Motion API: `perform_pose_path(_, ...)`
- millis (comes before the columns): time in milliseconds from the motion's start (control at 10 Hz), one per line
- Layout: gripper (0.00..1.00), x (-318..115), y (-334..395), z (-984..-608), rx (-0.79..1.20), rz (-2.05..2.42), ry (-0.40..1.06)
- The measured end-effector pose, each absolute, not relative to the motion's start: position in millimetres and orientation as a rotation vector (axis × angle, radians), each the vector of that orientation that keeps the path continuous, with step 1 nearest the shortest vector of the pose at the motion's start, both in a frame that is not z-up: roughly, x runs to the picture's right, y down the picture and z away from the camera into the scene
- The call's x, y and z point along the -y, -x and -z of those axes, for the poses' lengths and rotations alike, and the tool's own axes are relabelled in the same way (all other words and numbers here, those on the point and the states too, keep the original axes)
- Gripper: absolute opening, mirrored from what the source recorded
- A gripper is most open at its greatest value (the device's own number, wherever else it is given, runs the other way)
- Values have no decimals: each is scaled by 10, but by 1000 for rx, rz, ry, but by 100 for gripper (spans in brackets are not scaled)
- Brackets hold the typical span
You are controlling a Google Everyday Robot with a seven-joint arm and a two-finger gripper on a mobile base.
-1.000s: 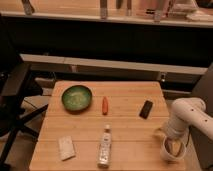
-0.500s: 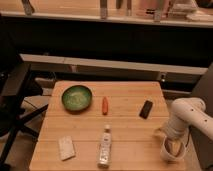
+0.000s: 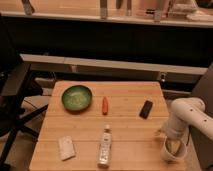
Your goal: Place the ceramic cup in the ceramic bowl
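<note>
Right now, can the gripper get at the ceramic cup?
Likely yes: the gripper sits directly over the ceramic cup at the table's near right corner, with nothing between them; the bottle lies well aside.

Counter (image 3: pixel 125 127): pale wood strips, matt.
Ceramic bowl (image 3: pixel 76 97), well away from the claw (image 3: pixel 170 141) across the counter: glossy green glaze.
Ceramic cup (image 3: pixel 170 155), directly at the claw: smooth cream glaze.
Arm casing (image 3: pixel 192 113) above the claw: smooth white plastic.
</note>
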State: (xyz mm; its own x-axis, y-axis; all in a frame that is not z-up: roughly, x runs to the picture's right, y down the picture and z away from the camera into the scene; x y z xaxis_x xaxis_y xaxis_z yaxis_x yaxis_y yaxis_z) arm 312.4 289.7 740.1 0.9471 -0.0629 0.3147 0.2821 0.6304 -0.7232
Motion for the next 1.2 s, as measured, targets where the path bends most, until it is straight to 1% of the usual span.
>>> perform_pose_path(200, 26, -2896, -3130, -7395, 269, 198, 869)
perform_pose_path(300, 13, -2884, -3124, -7402, 267, 197, 861)
perform_pose_path(400, 4, -2870, -3123, -7383, 266, 200, 863)
perform_pose_path(500, 0, -2856, -3132, -7358, 264, 201, 863)
perform_pose_path(700, 0, -2838, -3164, -7343, 261, 202, 860)
perform_pose_path(1000, 0, -2590, -3134, -7273, 248, 220, 852)
perform_pose_path(1200, 0, -2538, -3152, -7240, 238, 221, 851)
